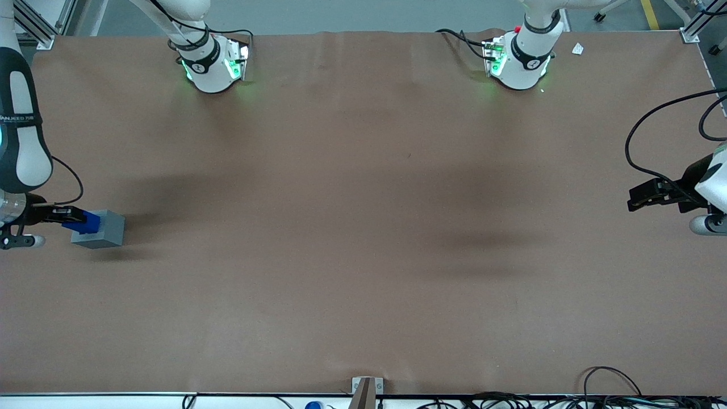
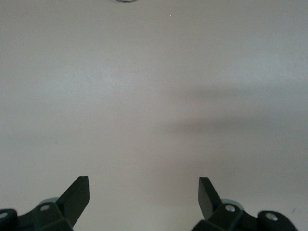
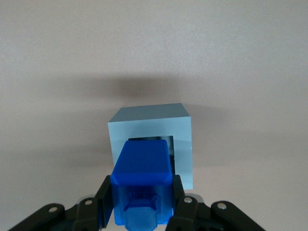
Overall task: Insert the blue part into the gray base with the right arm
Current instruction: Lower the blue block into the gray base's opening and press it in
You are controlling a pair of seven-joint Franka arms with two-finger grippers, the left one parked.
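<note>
The gray base is a light-gray cube hanging in the air above the brown table at the working arm's end. Its top face with the square recess shows in the right wrist view. My right gripper is shut on the blue part and holds it in the cube's recess, with the cube hanging from it. In the right wrist view the blue part sits clamped between the two black fingers and covers most of the recess of the gray base.
The brown table stretches wide toward the parked arm's end. Two white arm bases with green lights stand along the table edge farthest from the front camera. Cables lie along the nearest edge.
</note>
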